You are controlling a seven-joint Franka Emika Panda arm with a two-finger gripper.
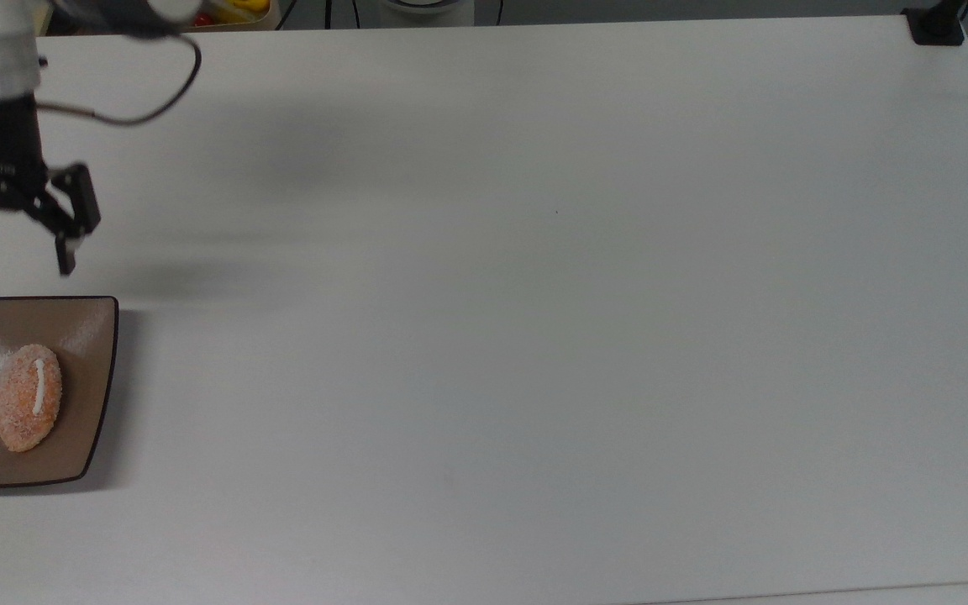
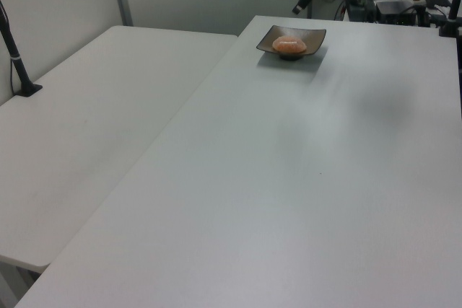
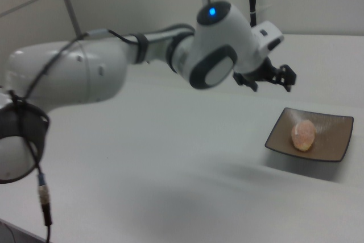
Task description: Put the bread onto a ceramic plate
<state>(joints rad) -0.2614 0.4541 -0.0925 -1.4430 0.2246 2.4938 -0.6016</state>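
The small oval orange-brown bun (image 1: 27,397) with a white stripe along its top lies on the glossy brown square ceramic plate (image 1: 89,353) at the lower left of the top view, on the white desk (image 1: 534,294). The black two-finger gripper (image 1: 7,252) hangs at the upper left of that frame, its jaws spread open and empty, well apart from the bun and clear of the plate.
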